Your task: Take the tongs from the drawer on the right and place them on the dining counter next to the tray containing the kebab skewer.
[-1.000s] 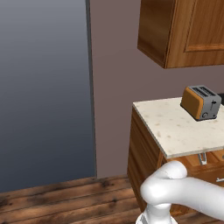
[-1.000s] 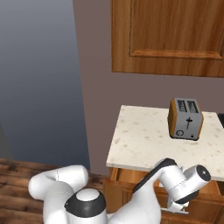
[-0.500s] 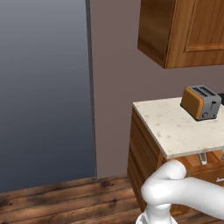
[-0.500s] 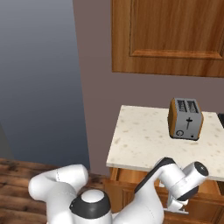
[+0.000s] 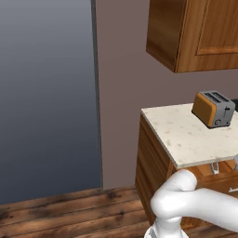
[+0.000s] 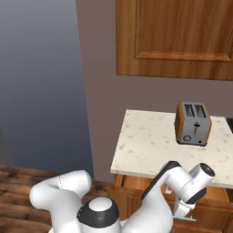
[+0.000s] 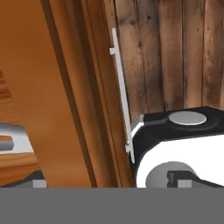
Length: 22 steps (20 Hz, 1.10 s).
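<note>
Drawer point(image 7: 52, 100) stands open below the desk point(image 6: 150, 145); end effector point(image 6: 184, 210) hovers at its front at 5 o'clock, grip unclear. Next: pull the drawer further open.

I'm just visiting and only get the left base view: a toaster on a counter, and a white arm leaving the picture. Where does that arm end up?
Observer: In the right base view it bends down under the counter, and the hand hangs at the open drawer.
Visitor: Has the drawer got a knob?
Observer: The hand view shows a slim silver bar handle on its wood front.
Visitor: Anything inside?
Observer: A silver-grey metal piece shows inside, too cut off to identify.
</note>
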{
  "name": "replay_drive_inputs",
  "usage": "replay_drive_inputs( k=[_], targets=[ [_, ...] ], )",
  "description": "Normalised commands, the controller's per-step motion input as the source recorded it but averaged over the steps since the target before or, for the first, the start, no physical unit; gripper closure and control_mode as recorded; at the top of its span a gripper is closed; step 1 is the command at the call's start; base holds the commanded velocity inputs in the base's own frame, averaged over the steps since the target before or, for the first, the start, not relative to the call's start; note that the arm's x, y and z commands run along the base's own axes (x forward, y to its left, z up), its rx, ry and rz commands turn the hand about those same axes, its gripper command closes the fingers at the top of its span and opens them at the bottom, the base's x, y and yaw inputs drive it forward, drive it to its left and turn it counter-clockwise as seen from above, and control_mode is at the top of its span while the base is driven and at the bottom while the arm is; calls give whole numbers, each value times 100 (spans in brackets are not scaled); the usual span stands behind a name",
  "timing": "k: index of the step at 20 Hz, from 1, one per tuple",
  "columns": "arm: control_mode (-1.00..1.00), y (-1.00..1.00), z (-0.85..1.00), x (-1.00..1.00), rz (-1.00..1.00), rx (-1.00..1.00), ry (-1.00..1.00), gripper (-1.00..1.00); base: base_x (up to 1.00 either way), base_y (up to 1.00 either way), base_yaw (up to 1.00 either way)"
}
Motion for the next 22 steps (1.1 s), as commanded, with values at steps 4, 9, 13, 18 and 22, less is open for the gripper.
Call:
replay_drive_inputs(
  k=[4,9,13,18,22],
  targets=[
    [-100,0,-18,-47,0,0,8,-100,0,0,0],
    [-100,0,-24,-83,0,-1,9,-100,0,0,0],
    [-100,0,-22,-92,0,0,2,-100,0,0,0],
    [-100,0,-18,-90,0,0,0,-100,0,0,0],
    [-100,0,-17,-95,0,0,0,-100,0,0,0]
  ],
)
